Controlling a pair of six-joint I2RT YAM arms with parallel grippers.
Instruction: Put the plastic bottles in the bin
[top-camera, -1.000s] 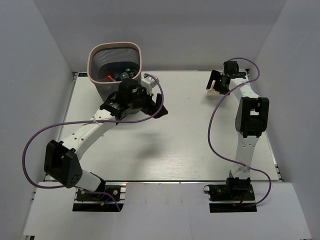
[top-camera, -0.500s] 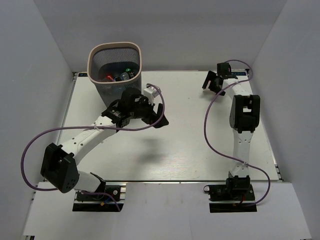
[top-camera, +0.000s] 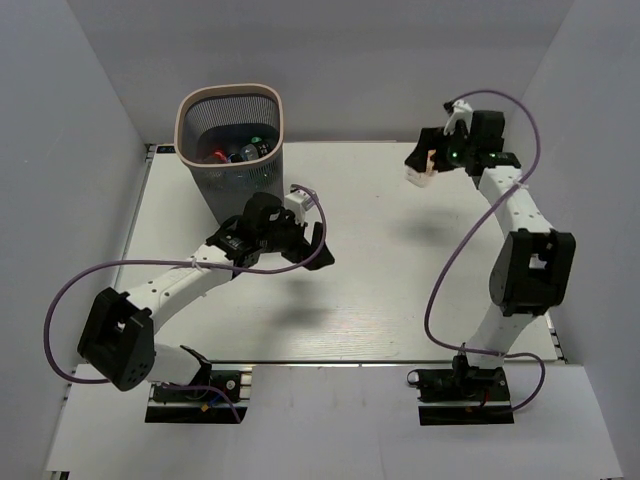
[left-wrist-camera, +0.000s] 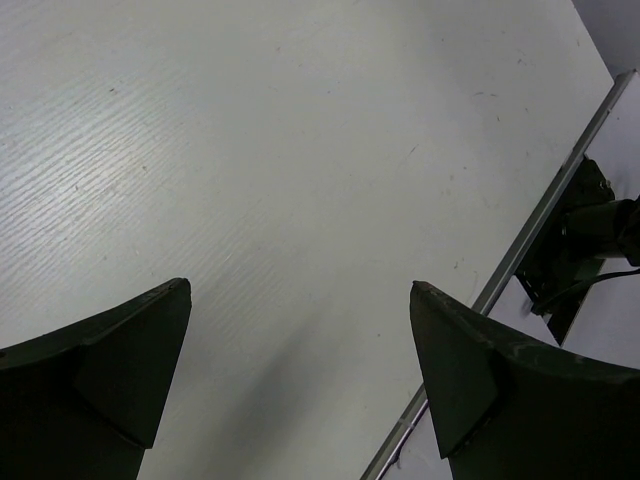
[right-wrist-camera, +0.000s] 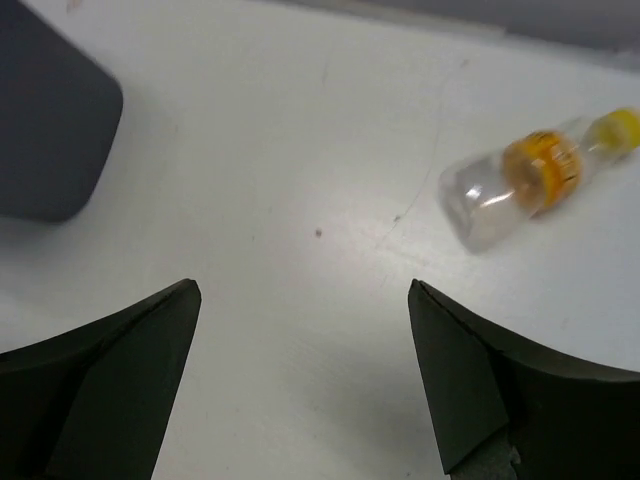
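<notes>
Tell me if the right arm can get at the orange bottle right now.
Probably yes: the orange bottle lies on the table ahead of the right arm's open jaws, nothing between.

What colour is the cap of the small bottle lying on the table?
Yellow cap on the small bottle; the right wrist view shows it best.
</notes>
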